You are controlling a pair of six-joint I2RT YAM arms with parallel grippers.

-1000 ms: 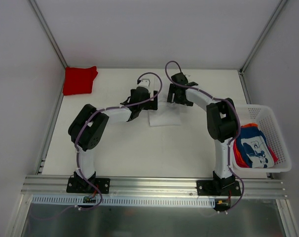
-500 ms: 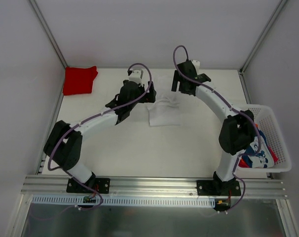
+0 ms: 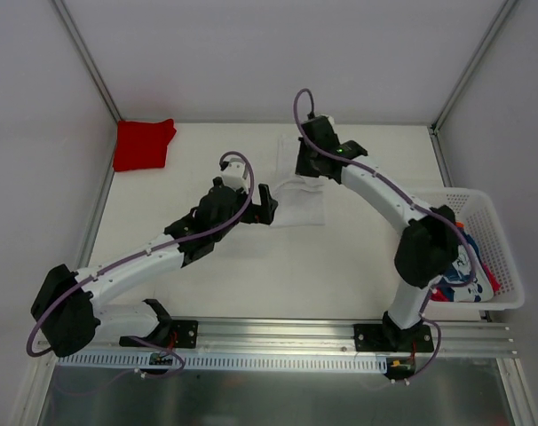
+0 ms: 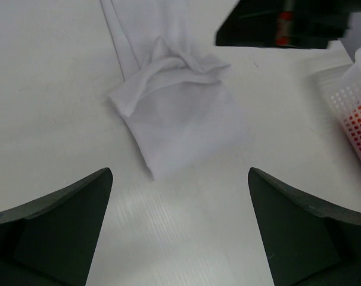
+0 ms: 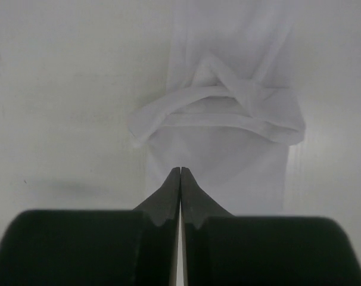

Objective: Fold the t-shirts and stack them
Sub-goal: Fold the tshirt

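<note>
While holding the wide-apart left end effector [image 4: 179, 171] near the white t-shirt [image 3: 302, 209] bunched mid-way across the counter [image 3: 251, 271], part the pressed-together right end effector [image 5: 180, 170], pinch the rumpled far edge and smooth flat before folding.

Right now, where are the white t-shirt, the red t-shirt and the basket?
white t-shirt [image 4: 180, 116]: left wrist view, middle of its flat panel.
red t-shirt [image 3: 143, 145]: top external view, its centre.
basket [image 3: 507, 253]: top external view, right wall.
</note>
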